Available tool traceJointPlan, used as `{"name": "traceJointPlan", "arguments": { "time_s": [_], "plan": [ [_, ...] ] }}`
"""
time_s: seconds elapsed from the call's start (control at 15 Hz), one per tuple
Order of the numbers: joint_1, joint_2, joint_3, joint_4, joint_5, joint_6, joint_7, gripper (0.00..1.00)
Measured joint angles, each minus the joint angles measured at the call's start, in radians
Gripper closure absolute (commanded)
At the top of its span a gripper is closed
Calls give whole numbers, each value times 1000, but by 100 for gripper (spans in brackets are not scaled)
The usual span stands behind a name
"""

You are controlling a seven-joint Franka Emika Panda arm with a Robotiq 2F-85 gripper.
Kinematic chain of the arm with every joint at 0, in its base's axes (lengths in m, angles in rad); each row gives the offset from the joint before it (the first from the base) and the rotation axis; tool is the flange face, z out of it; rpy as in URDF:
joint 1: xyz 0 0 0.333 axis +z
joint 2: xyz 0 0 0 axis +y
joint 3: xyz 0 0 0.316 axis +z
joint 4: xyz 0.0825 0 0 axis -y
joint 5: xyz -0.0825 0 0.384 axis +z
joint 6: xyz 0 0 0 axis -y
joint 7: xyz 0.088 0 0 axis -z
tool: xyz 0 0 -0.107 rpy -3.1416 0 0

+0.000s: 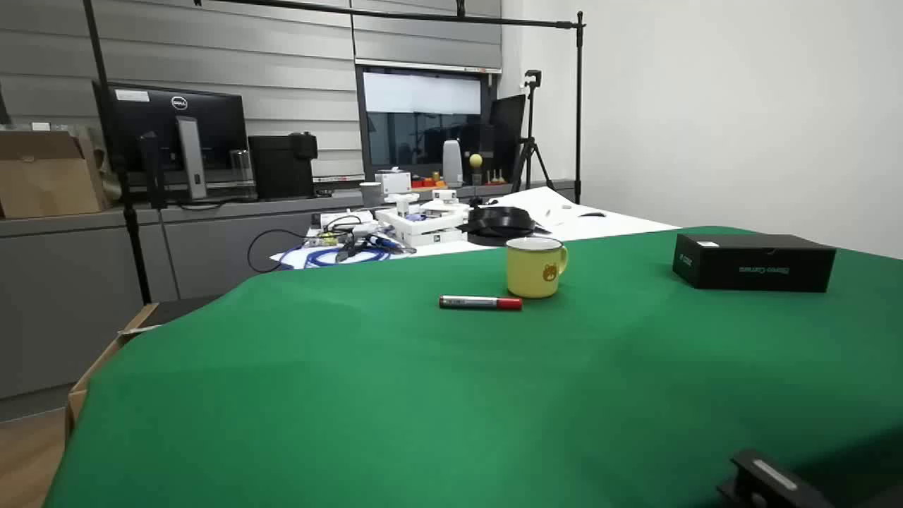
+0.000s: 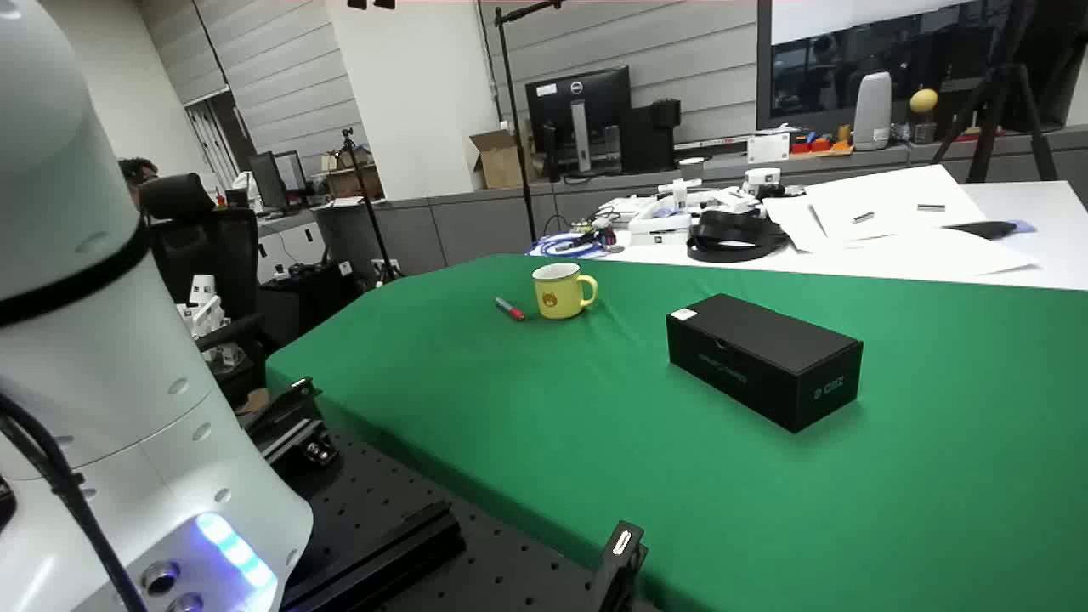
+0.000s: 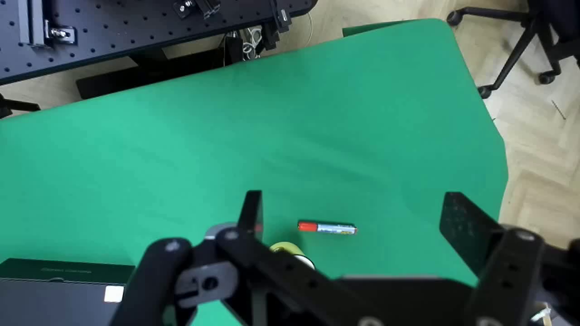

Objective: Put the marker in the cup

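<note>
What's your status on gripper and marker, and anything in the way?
Gripper open, nothing held. Marker lying on cloth beside cup, not yet in it. Box stands apart from both, likely no obstacle.

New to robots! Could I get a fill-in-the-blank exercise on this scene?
Of the cup and the box, the one nearer the marker is the ____.
The marker is capped in the color ____.
The cloth under them is colored ____.
The gripper is not shut but ____.

Missing words: cup; red; green; open.
</note>
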Motion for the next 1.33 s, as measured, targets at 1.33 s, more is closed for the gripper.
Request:
{"name": "traceJointPlan", "arguments": {
  "time_s": [1.33],
  "plan": [
    [-106,127,48,30,-21,177,196,0]
  ]
}}
